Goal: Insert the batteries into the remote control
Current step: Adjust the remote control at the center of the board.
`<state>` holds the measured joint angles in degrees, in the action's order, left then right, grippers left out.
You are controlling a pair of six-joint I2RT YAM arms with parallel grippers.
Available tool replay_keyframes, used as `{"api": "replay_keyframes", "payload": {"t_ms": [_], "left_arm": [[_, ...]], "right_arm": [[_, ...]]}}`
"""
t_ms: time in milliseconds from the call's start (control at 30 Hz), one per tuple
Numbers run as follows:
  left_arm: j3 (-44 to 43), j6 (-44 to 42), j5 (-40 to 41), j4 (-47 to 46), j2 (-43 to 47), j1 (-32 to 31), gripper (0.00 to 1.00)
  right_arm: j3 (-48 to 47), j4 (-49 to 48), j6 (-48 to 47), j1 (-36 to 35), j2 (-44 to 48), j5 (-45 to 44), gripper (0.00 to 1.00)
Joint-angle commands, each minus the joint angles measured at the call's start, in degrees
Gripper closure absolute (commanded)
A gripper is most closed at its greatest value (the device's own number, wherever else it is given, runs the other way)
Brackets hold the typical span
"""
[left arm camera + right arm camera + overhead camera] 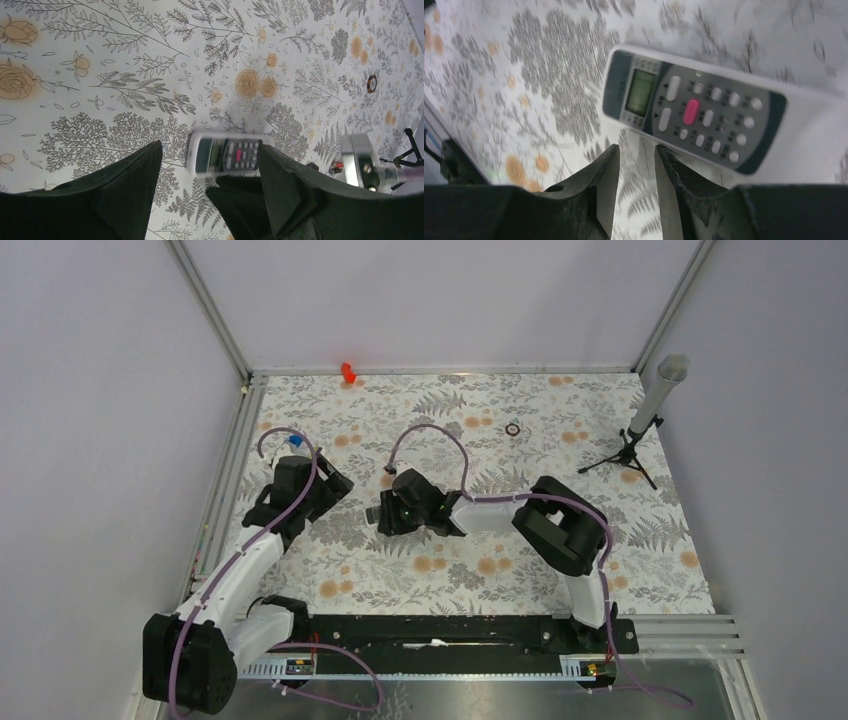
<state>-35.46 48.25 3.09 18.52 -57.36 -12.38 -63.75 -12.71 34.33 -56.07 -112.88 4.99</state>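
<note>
The white remote control point(227, 155) lies face up on the flowered table, buttons and grey screen showing; it also shows in the right wrist view point(694, 112). In the top view the right wrist hides it. My right gripper point(636, 150) point(380, 514) is at the remote's long edge, jaws a narrow gap apart with only table between them; its right finger point(674, 175) is against that edge. My left gripper point(210, 150) point(333, 486) is wide open and empty, hovering just left of the remote. A small red-and-black battery point(338, 165) lies beyond the remote.
A bright red plastic piece point(347, 371) sits at the back edge. A small dark ring point(512, 428) point(371, 83) lies at the back middle. A small black tripod holding a grey cylinder point(640, 435) stands at the back right. A black rail point(440, 632) runs along the near edge.
</note>
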Motion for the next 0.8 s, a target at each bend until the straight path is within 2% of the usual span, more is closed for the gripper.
{"api": "replay_keyframes", "payload": {"t_ms": [0,133,267,433,500,767], "left_arm": [[0.2,-0.3,2.7,0.9,3.4,0.8,0.24],[0.0,-0.7,3.8,2.5,6.0,1.7,0.23],[-0.5,-1.3,4.5,4.6,7.9,2.6,0.22],[-1.2,-1.8,7.5,7.4,11.7,4.2,0.2],[-1.2,-1.6,8.4,7.8,13.2,4.6,0.19],[-1.7,-1.5,7.6,7.5,13.9,4.8,0.18]], "right_arm": [[-8.7,-0.3,-2.5,0.2,-6.3,-5.4,0.6],[-17.0,3.2,-6.6,0.3,-11.1,-10.5,0.53],[-22.2,6.3,-12.1,1.6,-12.8,-12.1,0.36],[-20.0,7.6,-19.5,3.8,-7.3,-2.0,0.22],[-19.3,10.0,-21.9,4.2,-5.2,-0.9,0.17],[-16.6,16.0,-25.8,7.0,-2.5,-7.9,0.07]]}}
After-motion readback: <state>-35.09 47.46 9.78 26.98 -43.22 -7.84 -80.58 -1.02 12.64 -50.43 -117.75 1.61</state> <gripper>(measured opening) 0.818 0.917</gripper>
